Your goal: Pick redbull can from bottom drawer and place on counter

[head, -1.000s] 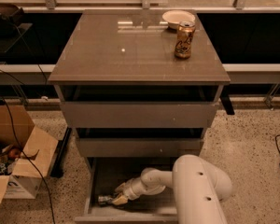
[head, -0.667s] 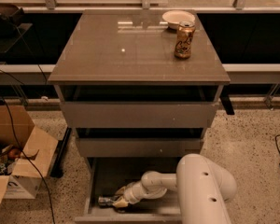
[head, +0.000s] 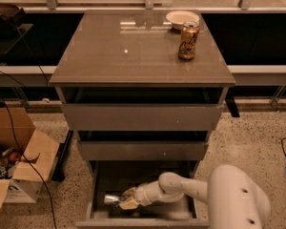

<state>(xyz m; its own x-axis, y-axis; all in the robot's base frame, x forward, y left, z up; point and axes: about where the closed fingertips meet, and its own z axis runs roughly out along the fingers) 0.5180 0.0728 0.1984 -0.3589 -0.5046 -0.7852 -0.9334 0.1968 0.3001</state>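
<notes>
Lying sideways in the drawer point(head: 148, 219), at the lower centre of the frame, the can point(head: 111, 199) is pointing left from the gripper point(head: 126, 199), which is meeting its right end. The gripper is clamping the can.

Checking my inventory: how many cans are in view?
2: an orange-gold can upright on the counter, and the redbull can in the bottom drawer at the gripper. Others may hide deeper inside.

arm point(head: 190, 187): bent, reaching left | end effector point(head: 125, 199): low near view's bottom edge, pointing left
</notes>
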